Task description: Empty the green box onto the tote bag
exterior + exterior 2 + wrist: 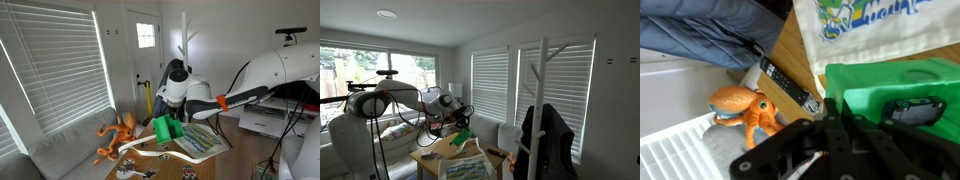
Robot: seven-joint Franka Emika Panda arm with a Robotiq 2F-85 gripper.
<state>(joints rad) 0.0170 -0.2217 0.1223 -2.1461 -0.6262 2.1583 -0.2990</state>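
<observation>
The box (163,128) is between octopus toy (118,135) and tote bag (200,141).

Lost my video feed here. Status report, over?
Claw shut on the green box, box lifted and tilted. Tote bag flat beside it. Orange octopus close by, clear of the bag.

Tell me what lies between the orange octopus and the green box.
Wrist view: a slim black bar, perhaps a remote, lies between the octopus and the green box.
</observation>
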